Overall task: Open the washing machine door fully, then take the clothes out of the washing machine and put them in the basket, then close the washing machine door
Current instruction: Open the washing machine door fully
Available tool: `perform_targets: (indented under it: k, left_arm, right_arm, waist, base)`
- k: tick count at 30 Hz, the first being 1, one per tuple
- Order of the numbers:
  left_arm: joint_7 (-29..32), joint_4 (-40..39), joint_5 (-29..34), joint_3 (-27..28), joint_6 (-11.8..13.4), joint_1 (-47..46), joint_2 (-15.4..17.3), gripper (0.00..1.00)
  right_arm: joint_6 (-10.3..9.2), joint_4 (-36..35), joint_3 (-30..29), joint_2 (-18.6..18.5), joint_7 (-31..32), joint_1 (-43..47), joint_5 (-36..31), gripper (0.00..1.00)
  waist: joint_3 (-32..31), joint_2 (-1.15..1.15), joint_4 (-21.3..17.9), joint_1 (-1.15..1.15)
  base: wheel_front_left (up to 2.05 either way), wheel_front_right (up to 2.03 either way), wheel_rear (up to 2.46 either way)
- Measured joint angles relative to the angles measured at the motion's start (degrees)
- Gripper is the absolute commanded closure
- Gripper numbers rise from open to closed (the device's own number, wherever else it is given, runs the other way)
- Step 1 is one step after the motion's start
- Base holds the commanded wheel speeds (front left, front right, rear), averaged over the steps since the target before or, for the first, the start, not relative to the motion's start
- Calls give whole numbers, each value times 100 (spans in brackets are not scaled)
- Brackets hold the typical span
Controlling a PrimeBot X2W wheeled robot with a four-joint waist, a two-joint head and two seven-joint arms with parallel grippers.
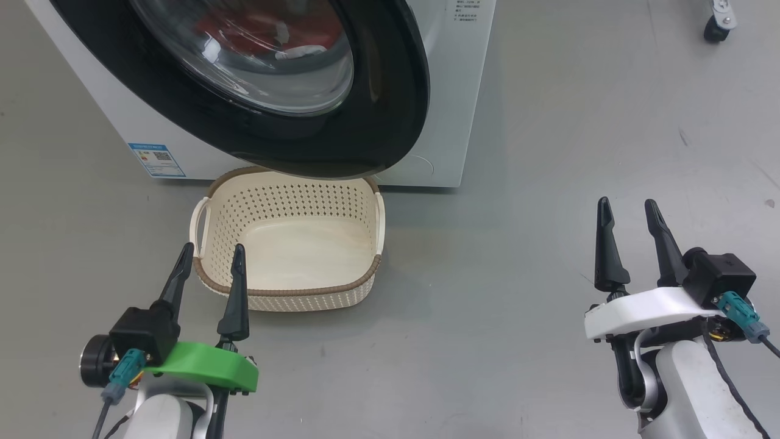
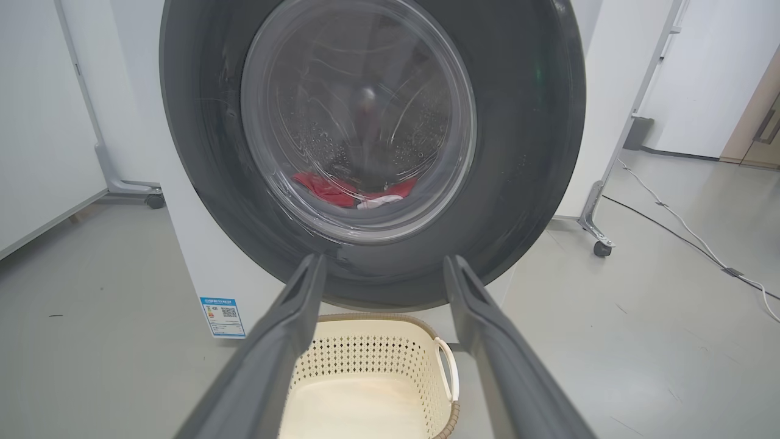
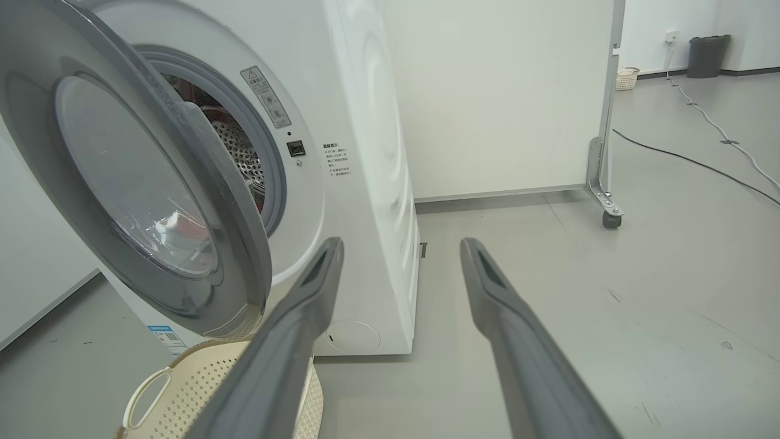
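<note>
Showing the washing machine door (image 1: 390, 122) ajar at 12 o'clock, overhanging the basket (image 1: 286, 292): rigid, glossy, likely slippery, so hook its free rim at 3 o'clock. Your left gripper (image 1: 213, 246) and right gripper (image 1: 627, 201) stand spread, empty. Limp clothes (image 2: 332, 189) lie in the drum (image 3: 241, 149).

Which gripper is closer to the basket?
The left gripper, on the green mount: its fingertips overlap the basket rim in the head view; the right gripper, white mount, stands far aside.

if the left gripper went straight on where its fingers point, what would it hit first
Most likely the lower glossy black rim of the large round washing machine door, passing above the small cream perforated plastic basket; depth is unclear.
</note>
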Motion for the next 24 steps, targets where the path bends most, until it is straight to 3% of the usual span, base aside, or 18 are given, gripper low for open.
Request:
perform_targets:
  k: [24]
  left_arm:
    - [0,19,0,-27,-4,-1,0,0]
  right_arm:
    - [126,-16,-165,90,0,96,-144,0]
  waist:
    - [-38,0,27,0]
  base:
    - [0,0,0]
